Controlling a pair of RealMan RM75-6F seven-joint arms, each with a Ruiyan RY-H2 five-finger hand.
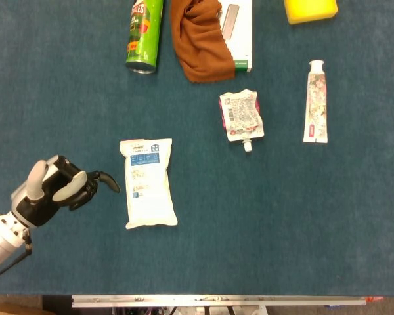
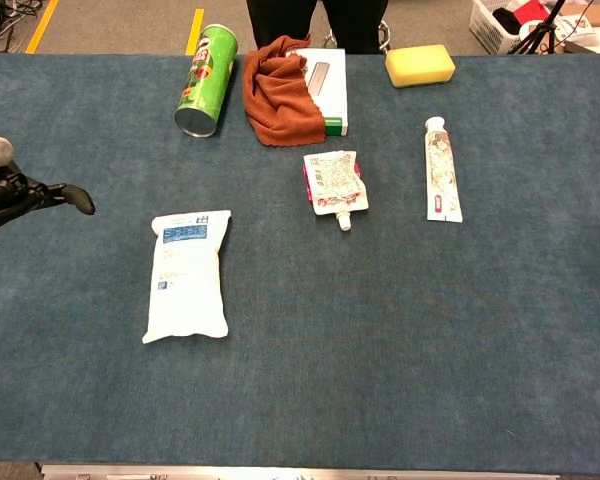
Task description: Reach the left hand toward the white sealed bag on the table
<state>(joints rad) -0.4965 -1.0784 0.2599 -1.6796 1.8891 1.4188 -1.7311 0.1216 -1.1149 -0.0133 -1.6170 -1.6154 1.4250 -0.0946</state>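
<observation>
My left hand, fingers curled on nothing, sits beside the flat white plastic pouch, whose long axis runs front-to-back on the tabletop.

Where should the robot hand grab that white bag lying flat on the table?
Probably across the middle of the white bag, coming down from above on its left long edge. It lies flat with its long sides running up and down the table, and the left hand is just beside that edge, not touching, with nothing in between.
</observation>
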